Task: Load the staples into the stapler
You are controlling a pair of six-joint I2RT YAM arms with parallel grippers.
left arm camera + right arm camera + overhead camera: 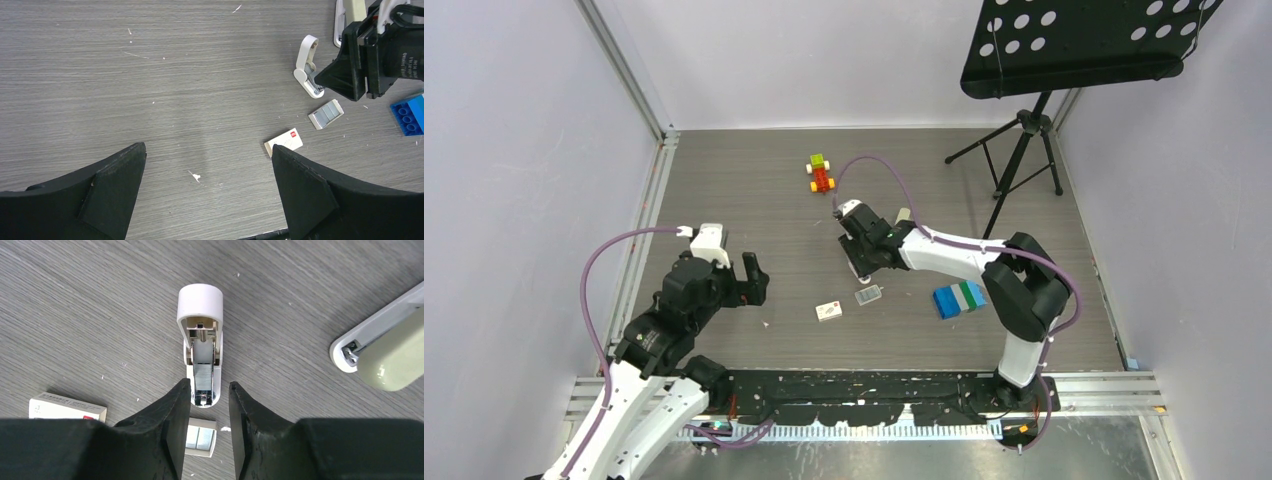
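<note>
**Black right claw [210, 390] flanks small white plastic stapler [200, 302], hinged open**

Fingers [165, 425] stand narrowly parted, holding nothing, tips either side of its nose on the grey wood-grain worktop [75, 300]. A silvery strip of staples [202, 374] sits in the metal channel; spare blocks wait in a white tray [201, 437] nearby. Light and slick, the stapler would likely skid, so press its rounded cap down. The strip looks brittle: pinch only its long sides. Well apart, the left claw [208, 147] gapes wide, empty.

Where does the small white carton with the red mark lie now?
In the top view, the small white carton lies between the left gripper and the open tray of staples, nearer the tray.
</note>
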